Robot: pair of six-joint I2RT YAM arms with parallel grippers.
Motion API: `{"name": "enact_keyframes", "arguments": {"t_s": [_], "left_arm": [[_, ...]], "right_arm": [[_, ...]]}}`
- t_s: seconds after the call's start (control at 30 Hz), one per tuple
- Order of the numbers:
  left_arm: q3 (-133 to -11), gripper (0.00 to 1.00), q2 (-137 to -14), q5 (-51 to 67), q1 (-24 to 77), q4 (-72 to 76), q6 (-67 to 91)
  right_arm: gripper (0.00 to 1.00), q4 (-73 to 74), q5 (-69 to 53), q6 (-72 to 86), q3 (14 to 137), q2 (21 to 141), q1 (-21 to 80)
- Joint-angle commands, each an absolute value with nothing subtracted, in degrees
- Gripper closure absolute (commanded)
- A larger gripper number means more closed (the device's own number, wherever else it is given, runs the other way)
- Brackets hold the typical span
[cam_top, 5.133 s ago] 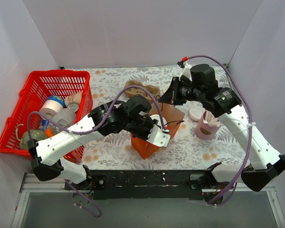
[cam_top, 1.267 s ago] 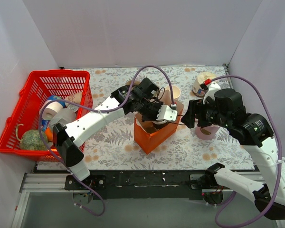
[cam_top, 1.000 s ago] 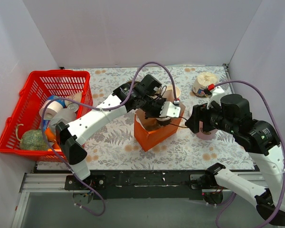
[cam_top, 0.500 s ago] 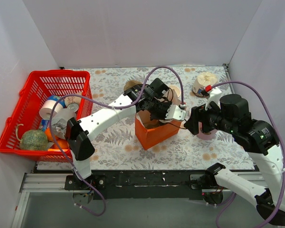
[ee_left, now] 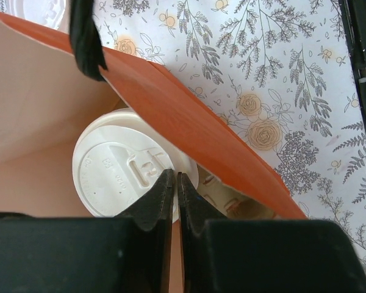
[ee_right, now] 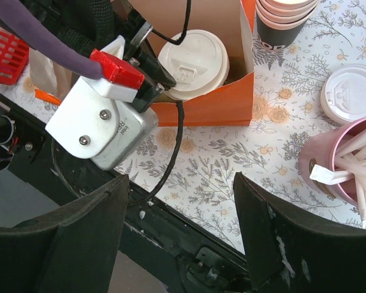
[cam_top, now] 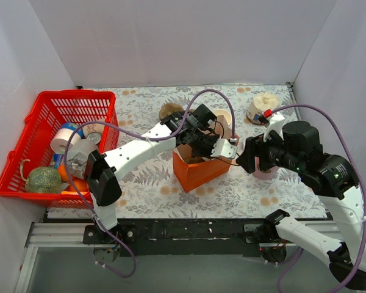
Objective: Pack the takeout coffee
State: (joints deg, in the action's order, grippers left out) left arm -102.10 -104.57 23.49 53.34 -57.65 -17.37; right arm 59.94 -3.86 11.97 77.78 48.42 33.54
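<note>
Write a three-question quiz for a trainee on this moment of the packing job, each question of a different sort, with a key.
1. True or false: the takeout coffee stands inside the orange bag.
2. Pick one. The left gripper is: A) wide open; B) shut on the orange bag's wall; C) shut on the coffee's lid.
3. Fill the gap: the right gripper is ___ and holds nothing.

Key: 1 true; 2 C; 3 open.
</note>
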Motion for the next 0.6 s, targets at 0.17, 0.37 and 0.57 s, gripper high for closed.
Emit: {"name": "enact_keyframes", "arguments": {"t_s": [0.17,0.37,0.57], "left_arm": [[-99.0,1.0,-103.9,25.0,53.4,-54.8,-17.1],[-98.4,1.0,-103.7,25.3,53.4,-54.1,-16.6],[-99.1,0.94,-102.9,24.4,53.4,-53.3,-15.4]], "right_arm": [[0.23,57.9,-4.3,13.1,77.6,47.9,33.8],[0.23,57.9,-3.7,14.0,77.7,47.4,33.8],[0.22,57.9,-3.4,14.3,77.6,47.1,33.8]]}}
